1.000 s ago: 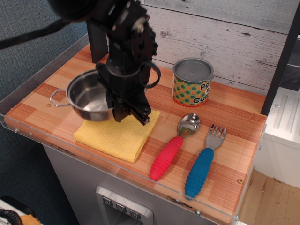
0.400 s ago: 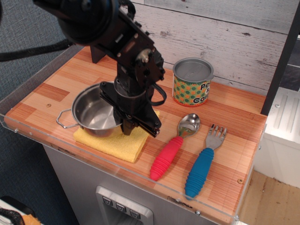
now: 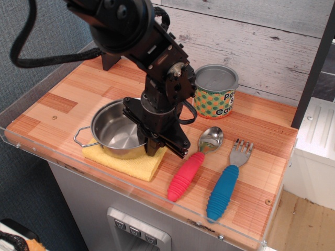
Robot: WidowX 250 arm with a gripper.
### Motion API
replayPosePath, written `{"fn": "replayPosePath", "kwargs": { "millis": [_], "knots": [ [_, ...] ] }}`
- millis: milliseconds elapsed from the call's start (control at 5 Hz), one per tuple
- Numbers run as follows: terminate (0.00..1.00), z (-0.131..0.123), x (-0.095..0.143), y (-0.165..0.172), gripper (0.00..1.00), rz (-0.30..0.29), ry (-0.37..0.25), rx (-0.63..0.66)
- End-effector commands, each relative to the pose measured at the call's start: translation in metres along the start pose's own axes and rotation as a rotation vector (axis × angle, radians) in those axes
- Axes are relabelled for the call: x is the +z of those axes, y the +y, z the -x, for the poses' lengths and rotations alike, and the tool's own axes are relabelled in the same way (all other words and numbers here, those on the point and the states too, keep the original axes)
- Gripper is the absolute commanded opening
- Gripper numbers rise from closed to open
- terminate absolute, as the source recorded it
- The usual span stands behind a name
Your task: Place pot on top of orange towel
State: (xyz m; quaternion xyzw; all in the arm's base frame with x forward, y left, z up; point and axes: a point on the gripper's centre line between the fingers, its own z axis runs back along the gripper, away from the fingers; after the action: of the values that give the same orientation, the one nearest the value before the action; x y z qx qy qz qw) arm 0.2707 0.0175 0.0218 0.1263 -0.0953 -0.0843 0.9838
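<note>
While the pot is held at its right rim, the scene is set out as follows.

Pot: the pot [image 3: 118, 136] is seen on the orange towel [image 3: 137, 164], covering most of it; whether its base is fully settled or just above the cloth cannot be told.

Towel: only the front edge and parts of the left and right edges are left showing under the pot, near the front edge of the wooden surface [image 3: 57, 102].

End effector: the end effector [image 3: 156, 147] is pressed together on the pot's right rim, one finger inside the wall and one outside, as far as can be judged.

Weight: the pot is judged light, being small, shallow and thin-walled.

Stiffness: the steel is judged rigid, so a rim pinch is not expected to deform it.

Slip: the polished wall is judged slippery; a firm pinch is called for, and tilting about a one-sided hold is likely.

Hold points: the rim is judged the best place; the wire loop handle [image 3: 84, 137] at the left is judged too thin and loose.

Cloth: the towel is judged soft and liable to bunch or slide if dragged.

Bystanders: a dotted can [image 3: 214, 91], a red spoon [image 3: 194, 164] and a blue fork [image 3: 227, 183] are left at the right, apart from the pot.
</note>
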Motion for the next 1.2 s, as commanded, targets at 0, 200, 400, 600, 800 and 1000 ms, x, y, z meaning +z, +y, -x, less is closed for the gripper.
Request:
{"fn": "replayPosePath", "kwargs": {
  "millis": [0, 200, 400, 600, 800, 1000],
  "knots": [
    [0.00, -0.016, 0.001, 0.006, 1.00, 0.026, -0.024, -0.008],
    [0.00, -0.018, 0.011, 0.010, 1.00, 0.030, -0.072, -0.002],
    [0.00, -0.020, 0.020, 0.014, 1.00, 0.028, -0.091, 0.010],
    [0.00, -0.020, 0.038, 0.020, 1.00, 0.049, -0.140, 0.015],
    [0.00, -0.024, 0.055, 0.028, 1.00, 0.049, -0.155, -0.002],
    [0.00, -0.035, 0.067, 0.040, 1.00, 0.096, -0.133, -0.104]
  ]
}}
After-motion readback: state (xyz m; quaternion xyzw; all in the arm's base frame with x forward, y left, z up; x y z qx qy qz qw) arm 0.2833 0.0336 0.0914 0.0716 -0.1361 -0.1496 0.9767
